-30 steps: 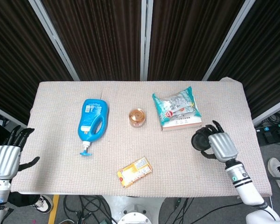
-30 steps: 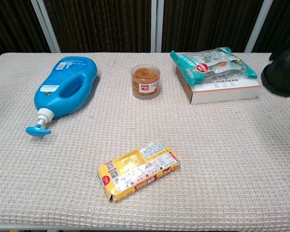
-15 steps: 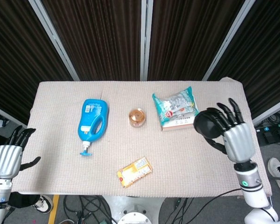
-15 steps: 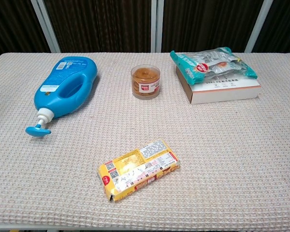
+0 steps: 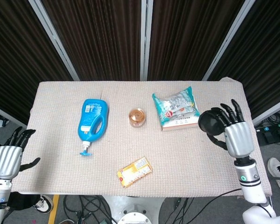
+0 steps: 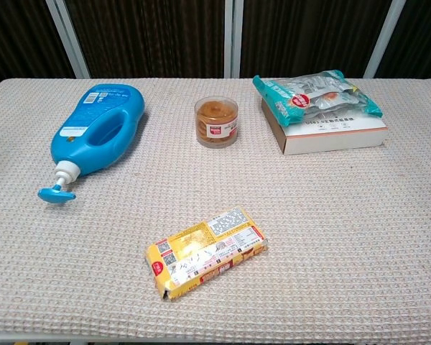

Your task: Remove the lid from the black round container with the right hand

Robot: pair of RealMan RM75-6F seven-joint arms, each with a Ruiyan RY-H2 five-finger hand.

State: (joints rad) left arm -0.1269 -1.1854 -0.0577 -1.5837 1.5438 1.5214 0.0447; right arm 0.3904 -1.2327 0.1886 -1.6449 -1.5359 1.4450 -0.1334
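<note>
In the head view my right hand (image 5: 235, 134) is raised above the table's right end, and its fingers grip the black round container (image 5: 209, 122). The container shows as one dark round shape, and I cannot make out its lid apart from its body. No other black piece lies on the cloth below it. My left hand (image 5: 7, 157) hangs off the table's left edge, fingers apart and holding nothing. The chest view shows neither hand nor the container.
On the beige cloth-covered table (image 5: 186, 158) a blue pump bottle (image 5: 92, 120) lies at the left. A small clear jar (image 5: 137, 116) stands mid-table, and a snack bag on a white box (image 5: 177, 108) lies just left of my right hand. A yellow packet (image 5: 135, 171) lies near the front edge.
My right hand has lifted the black container off the table's right side and out of the chest view. Over the last half second it has risen quickly. The left hand has barely moved.
</note>
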